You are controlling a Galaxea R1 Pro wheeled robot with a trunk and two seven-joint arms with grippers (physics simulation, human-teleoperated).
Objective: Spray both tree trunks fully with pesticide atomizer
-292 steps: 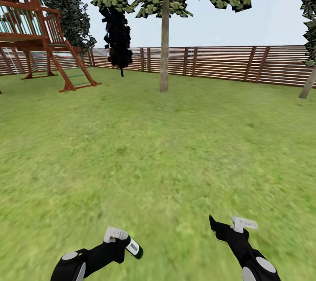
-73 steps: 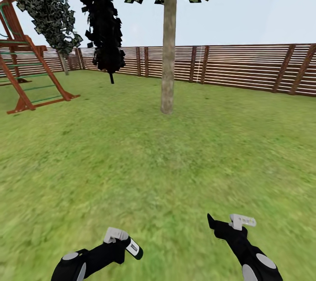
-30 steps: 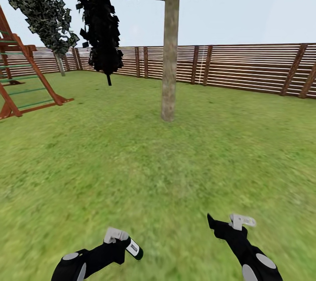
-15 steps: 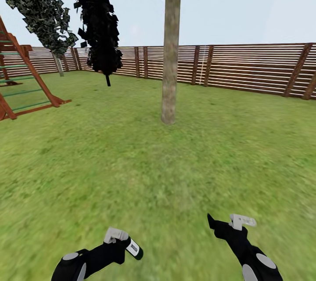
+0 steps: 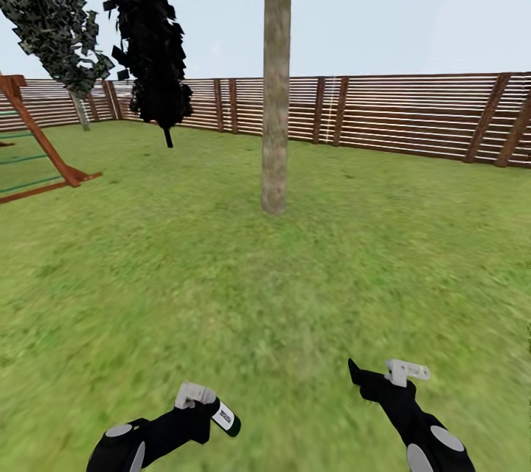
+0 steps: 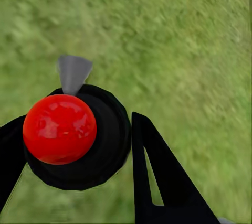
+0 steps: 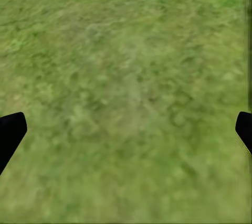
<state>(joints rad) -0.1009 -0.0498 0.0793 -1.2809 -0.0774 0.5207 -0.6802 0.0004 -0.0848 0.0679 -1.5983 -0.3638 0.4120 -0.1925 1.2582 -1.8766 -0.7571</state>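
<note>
A: The atomizer (image 5: 223, 417) sits in the left gripper (image 5: 203, 404), low at the left of the head view, over the grass (image 5: 221, 295). Why carry it so low?

B: Probably just for transport. It is clamped between the fingers (image 6: 157, 177), and the wrist view looks along it at its black body (image 6: 100, 140) and red knob (image 6: 59, 128), so it stays steady until the trunk (image 5: 275, 88) is in range. That trunk stands ahead, well apart from both arms.

A: And the right gripper (image 5: 383, 372)?

B: Spread wide and carrying nothing; its wrist view has only two dark fingertips (image 7: 10, 132) at the edges, grass between.

A: What is unclear?

B: The canopy is cut off at the top, and so is the play frame (image 5: 37, 155) at the left edge. I see no specks on the bark. A second thick-trunked tree I cannot pick out with confidence.
</note>
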